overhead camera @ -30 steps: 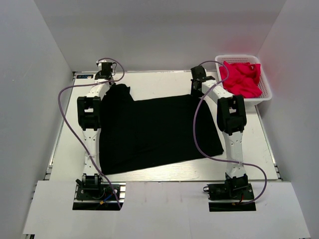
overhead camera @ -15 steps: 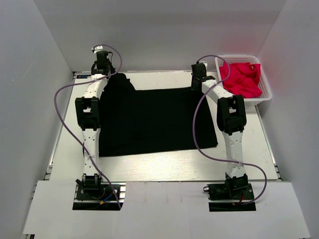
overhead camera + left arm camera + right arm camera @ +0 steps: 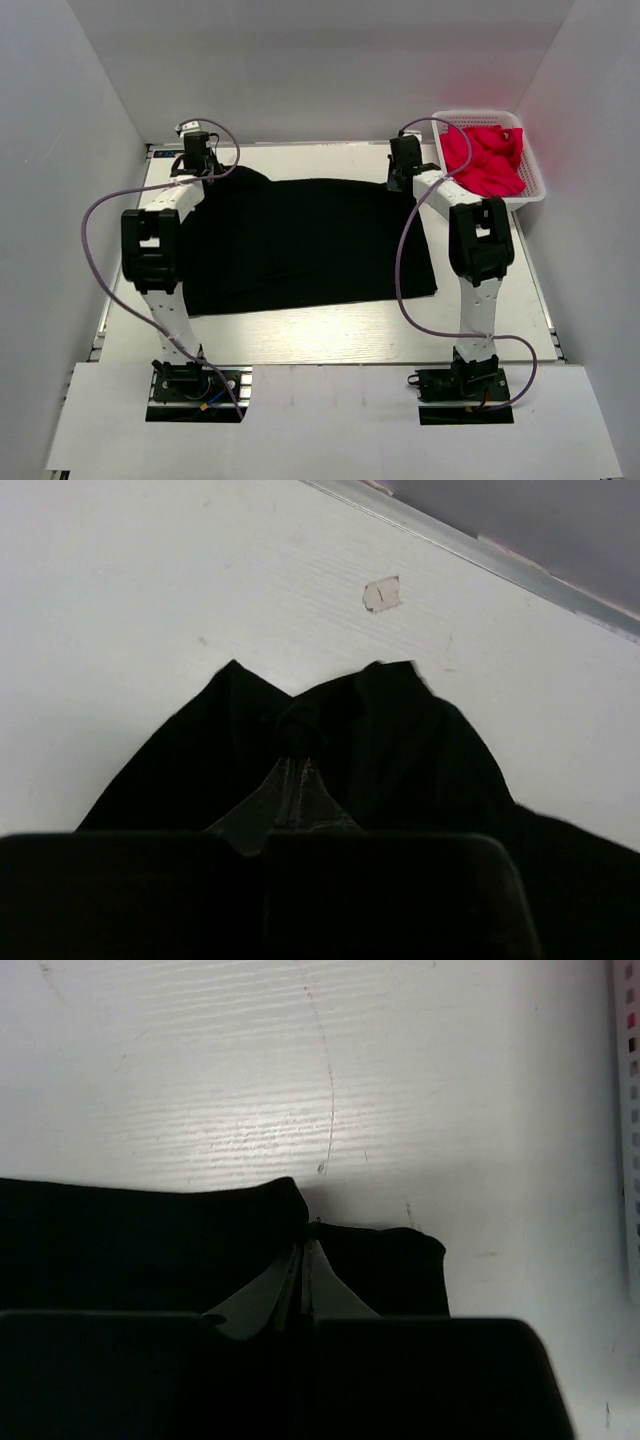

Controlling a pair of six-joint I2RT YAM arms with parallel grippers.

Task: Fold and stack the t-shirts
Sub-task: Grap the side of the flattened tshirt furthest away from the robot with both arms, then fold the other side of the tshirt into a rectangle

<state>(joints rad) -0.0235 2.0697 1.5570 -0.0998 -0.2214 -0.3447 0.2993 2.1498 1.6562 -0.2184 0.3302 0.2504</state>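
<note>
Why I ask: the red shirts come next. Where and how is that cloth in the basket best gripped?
Pinch a raised fold on top of the red t-shirts, coming straight down. They lie crumpled in the white basket, whose walls likely block a sideways approach; the bunched ridges look easy to pinch.

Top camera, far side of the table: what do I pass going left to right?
left claw, shut on a far corner of the shirt → black t-shirt → right claw, shut on the other far corner → white basket holding the red t-shirts
</note>
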